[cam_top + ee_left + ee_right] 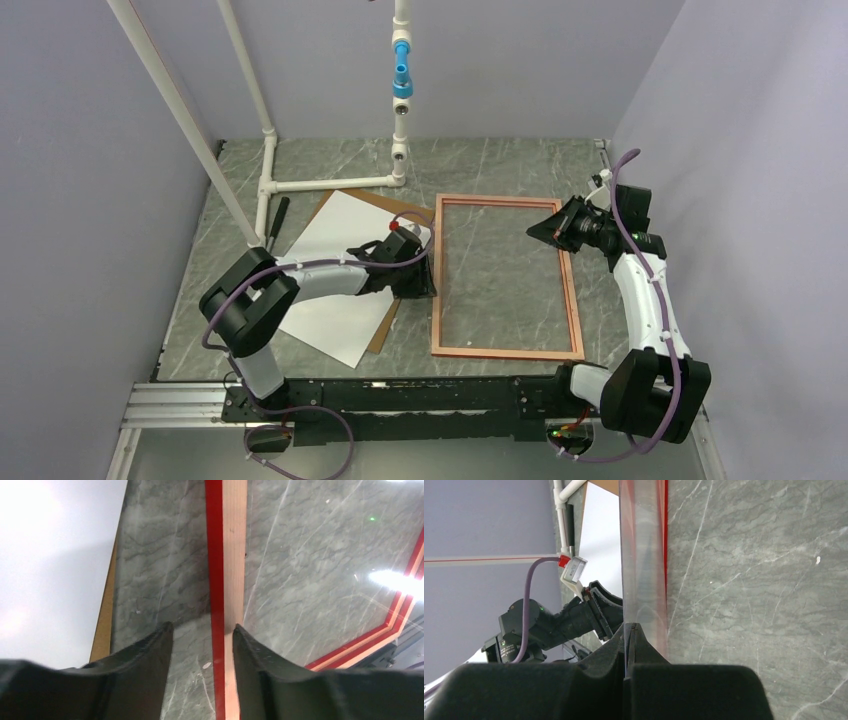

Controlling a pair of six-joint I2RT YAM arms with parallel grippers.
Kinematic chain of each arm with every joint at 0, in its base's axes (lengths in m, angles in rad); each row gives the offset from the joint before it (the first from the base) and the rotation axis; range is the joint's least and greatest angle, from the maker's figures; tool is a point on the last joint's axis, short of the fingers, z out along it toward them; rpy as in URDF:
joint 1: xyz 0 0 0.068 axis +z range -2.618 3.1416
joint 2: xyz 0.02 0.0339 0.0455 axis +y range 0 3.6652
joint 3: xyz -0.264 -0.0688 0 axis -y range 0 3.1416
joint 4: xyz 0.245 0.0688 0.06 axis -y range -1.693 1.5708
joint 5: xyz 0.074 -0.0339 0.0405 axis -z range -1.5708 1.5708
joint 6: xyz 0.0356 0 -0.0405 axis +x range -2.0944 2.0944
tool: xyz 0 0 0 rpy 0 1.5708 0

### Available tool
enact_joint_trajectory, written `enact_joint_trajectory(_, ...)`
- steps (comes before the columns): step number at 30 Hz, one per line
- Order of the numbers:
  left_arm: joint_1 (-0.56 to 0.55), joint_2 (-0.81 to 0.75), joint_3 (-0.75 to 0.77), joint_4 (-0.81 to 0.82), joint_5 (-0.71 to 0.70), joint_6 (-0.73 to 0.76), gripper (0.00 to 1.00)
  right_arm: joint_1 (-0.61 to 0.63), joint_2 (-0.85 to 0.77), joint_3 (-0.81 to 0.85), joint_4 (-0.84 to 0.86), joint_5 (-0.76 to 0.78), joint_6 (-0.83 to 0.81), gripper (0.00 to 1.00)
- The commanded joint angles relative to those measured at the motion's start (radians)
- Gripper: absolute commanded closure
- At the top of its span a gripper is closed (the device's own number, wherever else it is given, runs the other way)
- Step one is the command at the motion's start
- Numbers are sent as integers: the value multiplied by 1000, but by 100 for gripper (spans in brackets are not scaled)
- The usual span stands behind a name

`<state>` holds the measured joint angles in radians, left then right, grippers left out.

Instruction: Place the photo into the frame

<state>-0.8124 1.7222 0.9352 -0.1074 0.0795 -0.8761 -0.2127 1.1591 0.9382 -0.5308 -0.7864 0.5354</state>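
The frame (505,352) lies wood-side up on the worktop (500,165). The left pincer (202,630) stands apart, astride the frame's left rail. The right pincer (628,627) is pressed together at the frame's far right corner. The photo (330,235) lies white-side up just left of the frame.

Red-and-wood frame (225,555), grey-veined table (500,160)

The thin-bordered red and pale-wood rectangular picture frame (507,352) lies flat on the right half of the grey marble tabletop (500,170). Left of it, the large white paper photo (340,250) lies on a brown backing board (384,328), toward the left edge. A white plastic pipe stand (330,184) stands behind them. The left gripper (202,630) straddles the frame's left rail with its fingers apart. The right gripper (629,627) pinches a clear glossy pane (644,555) at the frame's far right corner.
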Motion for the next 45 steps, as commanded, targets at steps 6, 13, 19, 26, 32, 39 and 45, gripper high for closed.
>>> enact_joint_trajectory(6, -7, 23, 44, -45, -47, 44, 57, 3, -35, 8, 16, -23, 25, 100)
enact_joint_trajectory(13, -18, 55, 74, -82, -67, 50, 61, 3, -40, 5, 39, -72, 74, 100)
enact_joint_trajectory(19, -19, 67, 83, -104, -76, 50, 64, 2, -45, 26, 12, -55, 76, 100)
enact_joint_trajectory(26, -19, 76, 88, -113, -75, 49, 65, 2, -39, 28, -19, -40, 33, 100)
enact_joint_trajectory(32, -20, 82, 92, -121, -76, 49, 66, 1, -32, 15, -24, -23, 15, 100)
enact_joint_trajectory(39, -20, 85, 95, -125, -76, 51, 67, 2, -10, 3, -35, -14, -22, 100)
enact_joint_trajectory(45, -19, 89, 96, -129, -75, 51, 67, 2, 13, -7, -19, -34, -33, 100)
